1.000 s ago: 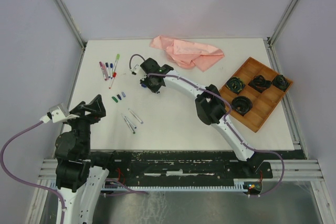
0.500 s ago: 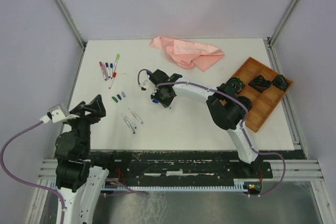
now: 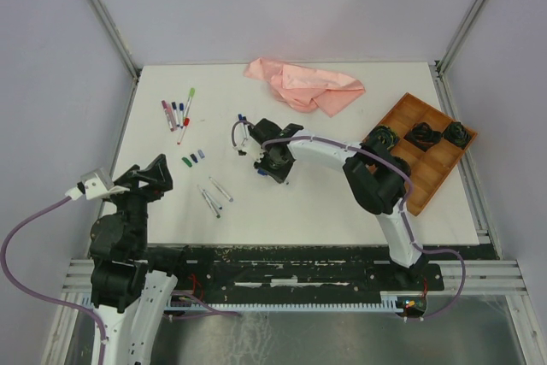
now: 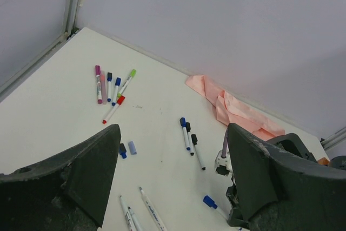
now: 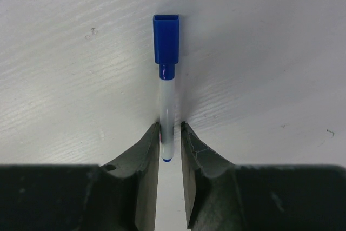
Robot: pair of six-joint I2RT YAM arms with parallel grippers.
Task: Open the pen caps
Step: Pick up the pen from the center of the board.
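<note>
Well, three loose caps (image 4: 132, 147) lie on the table (image 4: 54, 90) beside bare pens (image 4: 151, 209), so a little is done. The right hand (image 5: 170, 128) is narrow around a pen (image 5: 167, 106), and I can't tell if it squeezes. Its blue cap (image 5: 166, 39) is still on. The left hand (image 4: 173, 131) is wide and empty. More capped pens (image 4: 111, 87) wait.

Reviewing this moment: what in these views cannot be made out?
1. Right wrist view: whether the right gripper clamps the white pen with a blue cap or merely flanks it; a slight gap shows on one side.
2. Top view: that gripper's fingertips, hidden under its own body.
3. Left wrist view: white uncapped pen barrels run off the bottom edge.
4. Top view: the small loose pen caps, too small to show detail.
</note>
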